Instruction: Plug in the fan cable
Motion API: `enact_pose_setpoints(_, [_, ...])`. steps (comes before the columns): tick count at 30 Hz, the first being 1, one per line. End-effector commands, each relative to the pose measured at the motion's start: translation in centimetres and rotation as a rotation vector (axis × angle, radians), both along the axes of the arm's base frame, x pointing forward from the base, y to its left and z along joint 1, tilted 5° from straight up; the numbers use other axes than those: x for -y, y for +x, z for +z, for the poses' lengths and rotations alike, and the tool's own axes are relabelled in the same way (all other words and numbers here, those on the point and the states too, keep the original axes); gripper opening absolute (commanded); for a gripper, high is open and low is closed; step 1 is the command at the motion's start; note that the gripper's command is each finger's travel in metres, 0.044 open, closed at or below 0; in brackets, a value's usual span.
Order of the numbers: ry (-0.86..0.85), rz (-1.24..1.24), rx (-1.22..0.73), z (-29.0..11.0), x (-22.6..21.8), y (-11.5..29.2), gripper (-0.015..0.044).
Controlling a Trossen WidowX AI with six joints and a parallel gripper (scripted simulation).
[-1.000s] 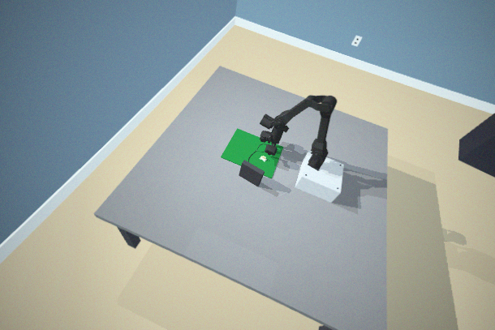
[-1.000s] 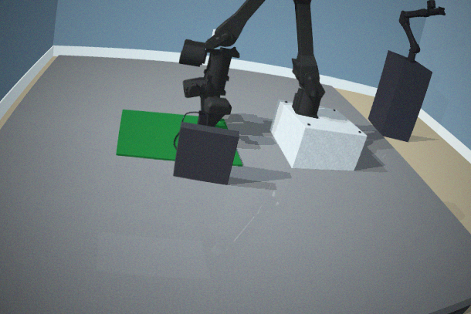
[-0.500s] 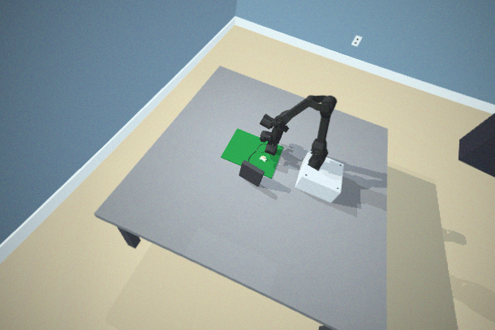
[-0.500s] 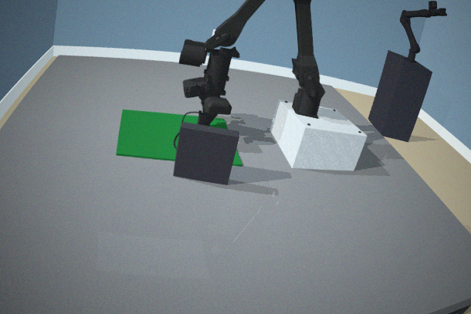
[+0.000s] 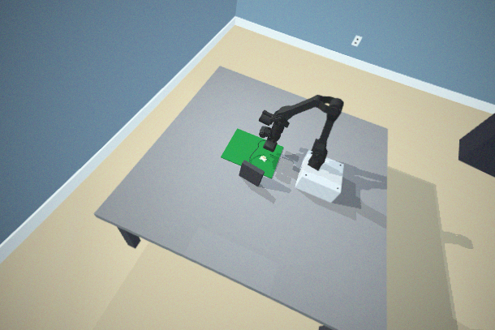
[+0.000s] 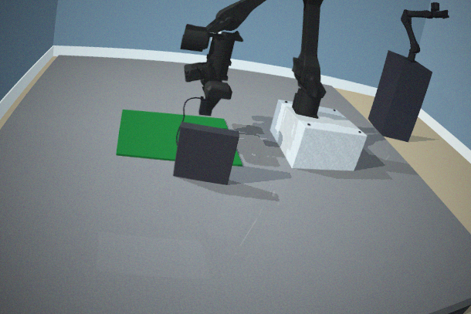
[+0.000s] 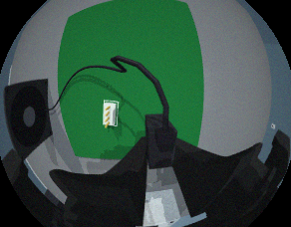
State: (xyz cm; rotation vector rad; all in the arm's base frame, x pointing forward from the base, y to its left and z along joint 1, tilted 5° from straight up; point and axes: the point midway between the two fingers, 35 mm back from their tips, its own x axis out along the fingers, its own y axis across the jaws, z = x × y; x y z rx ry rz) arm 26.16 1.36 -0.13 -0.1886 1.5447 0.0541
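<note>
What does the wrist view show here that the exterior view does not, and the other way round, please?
Only the wrist view shows the pale four-pin header on the board and the dark plug held in the tool, apart from the header. Only the exterior view shows the whole arm and a dark pedestal off the table. Both show the green board, the fan at its edge and the black cable.

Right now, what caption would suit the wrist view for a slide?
Jaws shut on the fan's black plug, held above the green board, the white header still unplugged.
</note>
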Motion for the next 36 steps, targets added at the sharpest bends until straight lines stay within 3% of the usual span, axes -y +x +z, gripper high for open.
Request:
enact_pose_setpoints(1, [0.007,-0.092,0.006,-0.3,-3.3,0.3,0.0000])
enact_pose_setpoints(5, [0.010,-0.170,0.012,-0.5,-5.8,0.1,0.0000])
enact_pose_setpoints(36, [0.010,-0.178,0.012,-1.7,-5.7,-0.5,0.0000])
